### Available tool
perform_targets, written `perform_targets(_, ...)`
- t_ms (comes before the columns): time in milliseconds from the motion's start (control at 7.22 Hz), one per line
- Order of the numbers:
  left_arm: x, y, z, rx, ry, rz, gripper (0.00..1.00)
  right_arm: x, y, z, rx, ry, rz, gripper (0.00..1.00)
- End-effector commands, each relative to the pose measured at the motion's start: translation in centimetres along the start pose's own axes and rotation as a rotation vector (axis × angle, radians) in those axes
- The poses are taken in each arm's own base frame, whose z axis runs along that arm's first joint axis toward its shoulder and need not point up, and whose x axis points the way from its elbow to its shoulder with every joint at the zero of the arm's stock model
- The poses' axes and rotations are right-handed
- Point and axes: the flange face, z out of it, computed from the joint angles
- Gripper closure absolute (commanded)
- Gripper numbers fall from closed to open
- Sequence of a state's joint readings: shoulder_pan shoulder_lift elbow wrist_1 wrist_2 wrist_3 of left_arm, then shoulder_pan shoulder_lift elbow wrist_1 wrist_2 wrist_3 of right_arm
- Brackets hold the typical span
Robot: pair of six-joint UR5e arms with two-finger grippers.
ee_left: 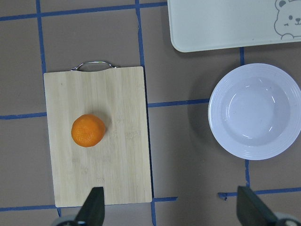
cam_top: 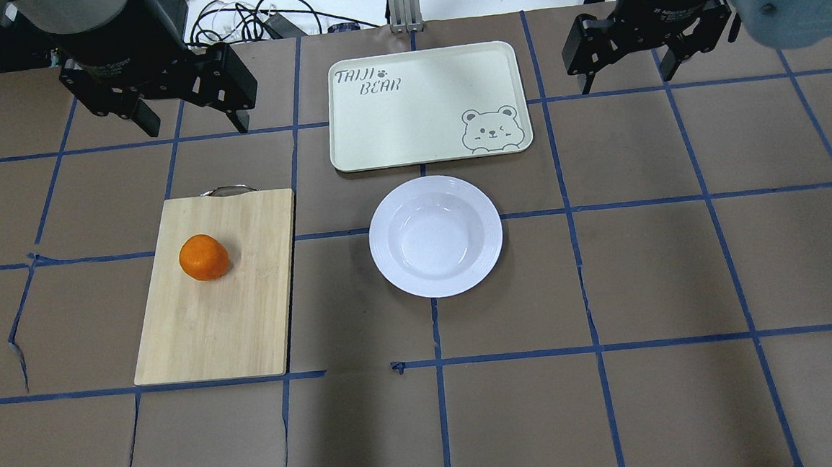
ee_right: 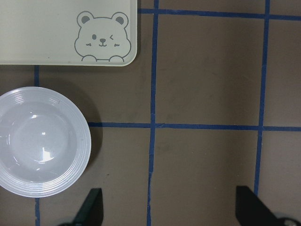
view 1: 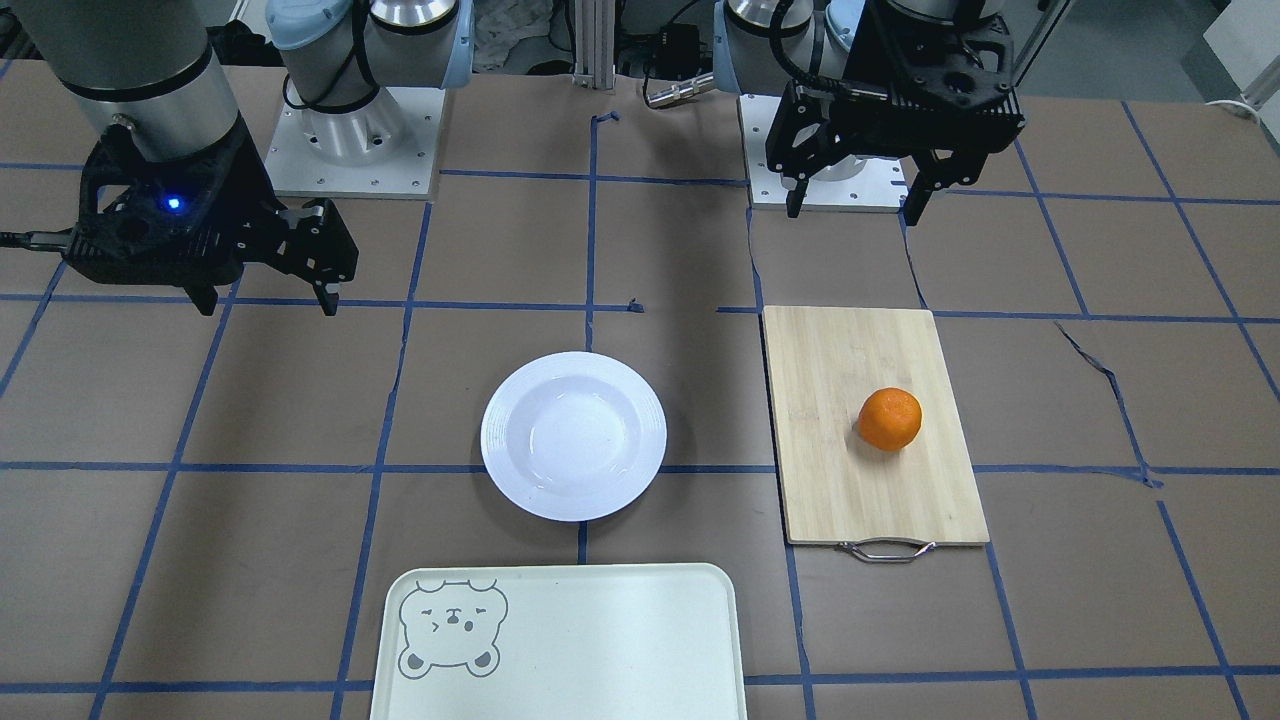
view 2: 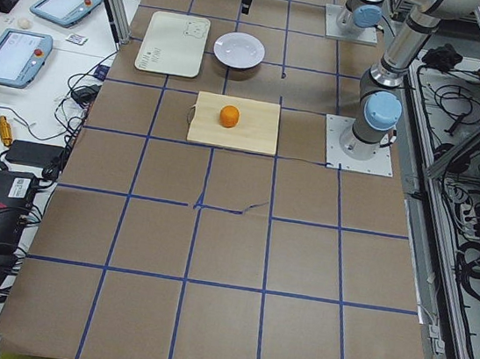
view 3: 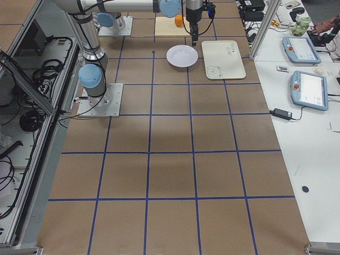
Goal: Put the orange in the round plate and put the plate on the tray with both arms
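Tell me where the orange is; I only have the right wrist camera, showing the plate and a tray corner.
Observer: The orange sits on a bamboo cutting board, to the robot's left of the round plate.
Operator: Is anything gripping it?
Observer: No, the left tool hangs open and empty, raised above the table.
Operator: Anything loaded at the drop-off?
Observer: No, the tray shows only print: TAIJI BEAR lettering in the corner opposite the bear.

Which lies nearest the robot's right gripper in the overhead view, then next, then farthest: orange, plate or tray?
From the right gripper:
1. The tray, just to its left, far side.
2. The round plate, mid-table.
3. The orange, on the cutting board, across on the left arm's side.
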State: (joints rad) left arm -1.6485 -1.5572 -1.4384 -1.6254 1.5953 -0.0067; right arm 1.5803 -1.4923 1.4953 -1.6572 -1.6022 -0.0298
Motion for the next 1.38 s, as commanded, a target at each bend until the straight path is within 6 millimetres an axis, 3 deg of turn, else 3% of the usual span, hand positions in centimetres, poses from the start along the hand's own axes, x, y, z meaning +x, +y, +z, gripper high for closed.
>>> perform_targets(0,-0.7,0.0,0.2,-0.002,-0.072,0.001,0.00,-0.2,0.0,0.2,-0.002,-0.004,-0.001,0.00)
perform_targets(277,-1.3,-0.2,2.3,-0.046,-0.076,-0.007,0.00,0.0,0.0,0.3,-0.002,-0.005,0.002,0.00)
perform_targets(554,-3.8,-0.1,7.9,-0.157,-0.074,-0.051,0.00,0.0,0.0,0.3,-0.003,-0.005,0.002,0.00)
perform_targets(831,-8.5,-0.9,16.1,-0.168,-0.073,-0.069,0.00,0.0,0.0,0.3,-0.005,-0.005,0.002,0.00)
perform_targets(1108,-12.5,-0.9,24.6,-0.184,-0.085,0.032,0.00,0.0,0.0,0.3,-0.004,-0.005,0.002,0.00)
perform_targets(1246,-12.8,-0.3,28.4,-0.254,-0.091,0.033,0.00,0.0,0.0,0.3,-0.004,-0.005,0.002,0.00)
